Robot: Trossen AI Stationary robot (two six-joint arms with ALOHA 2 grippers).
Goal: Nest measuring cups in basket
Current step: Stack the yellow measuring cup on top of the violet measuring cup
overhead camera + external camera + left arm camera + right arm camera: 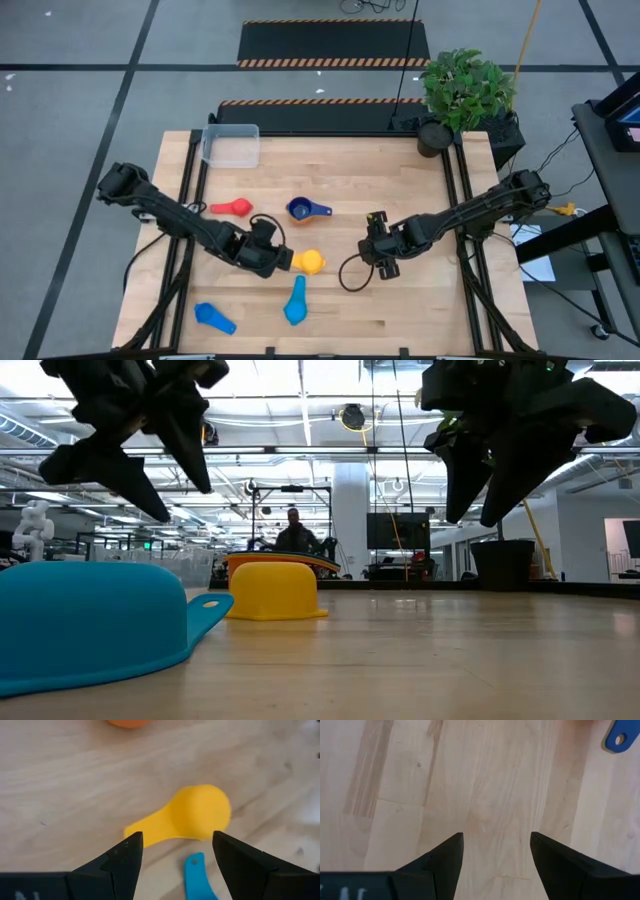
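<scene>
L gripper (282,262) hovers just above the yellow cup (310,263), which lies upside down mid-table; fingers (120,865) apart, nothing between. R gripper (378,243) hangs over bare wood (485,795) to the right, fingers (445,862) apart, empty. Navy cup (303,209) and red cup (233,207) lie further back, two light blue cups (295,303) near the front edge. Clear basket (231,144) stands at the back-left corner, apart from all cups.

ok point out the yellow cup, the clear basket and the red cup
yellow cup (202,812), left wrist view, on its upturned bowl
clear basket (231,146), high view, on its floor
red cup (238,207), high view, on its bowl
</scene>
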